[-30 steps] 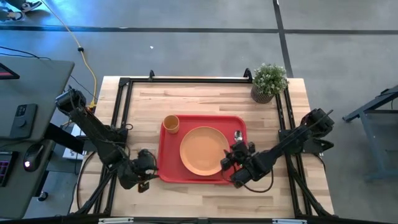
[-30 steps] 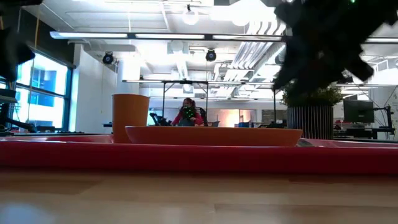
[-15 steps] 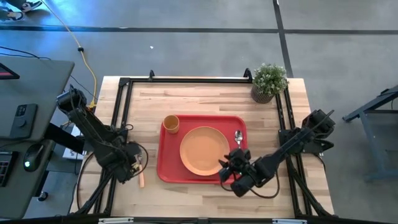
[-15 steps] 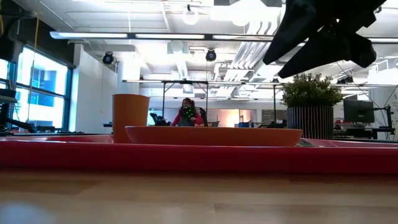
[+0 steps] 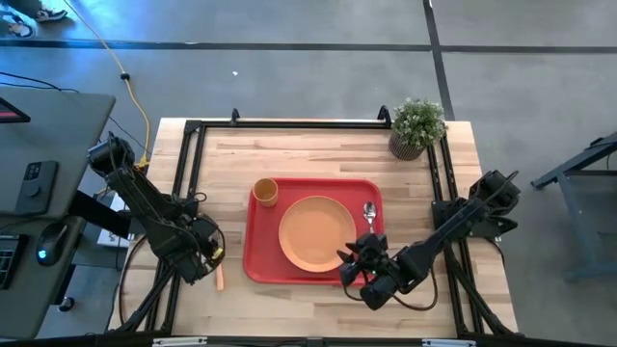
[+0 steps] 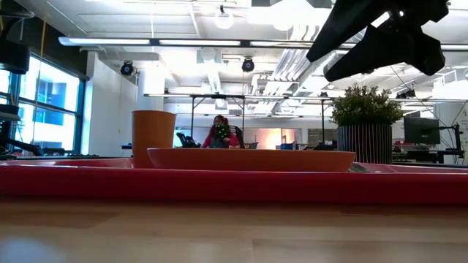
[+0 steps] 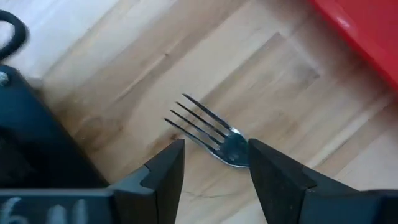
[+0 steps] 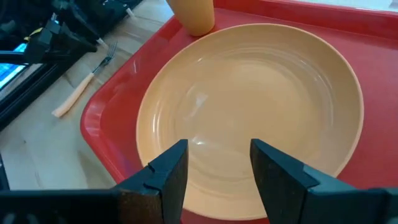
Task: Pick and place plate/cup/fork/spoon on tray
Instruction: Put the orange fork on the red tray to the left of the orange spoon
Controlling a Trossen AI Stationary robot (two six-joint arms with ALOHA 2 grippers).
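The red tray (image 5: 253,258) lies mid-table. On it are the orange plate (image 5: 316,232), the orange cup (image 5: 265,192) standing at its far left corner, and the spoon (image 5: 369,214) lying along its right side. The fork (image 5: 219,277) lies flat on the wood just left of the tray, with its tines (image 7: 198,120) on the table. My left gripper (image 7: 214,165) is open above the fork, a finger on either side of its head, touching nothing. My right gripper (image 8: 214,165) is open and empty, above the plate's near rim (image 8: 205,186).
A potted plant (image 5: 416,127) stands at the table's far right corner. A black frame (image 5: 289,123) runs around the table's edges. Bare wood (image 5: 318,154) lies beyond the tray's far edge, and more bare wood (image 5: 289,304) lies in front of its near edge. A person sits far off in the room (image 6: 219,133).
My left gripper has moved toward the table's left edge, away from the tray's near left corner, uncovering the fork on the wood. My right gripper has drawn back toward the table's near edge and risen, away from the spoon, which stays on the tray.
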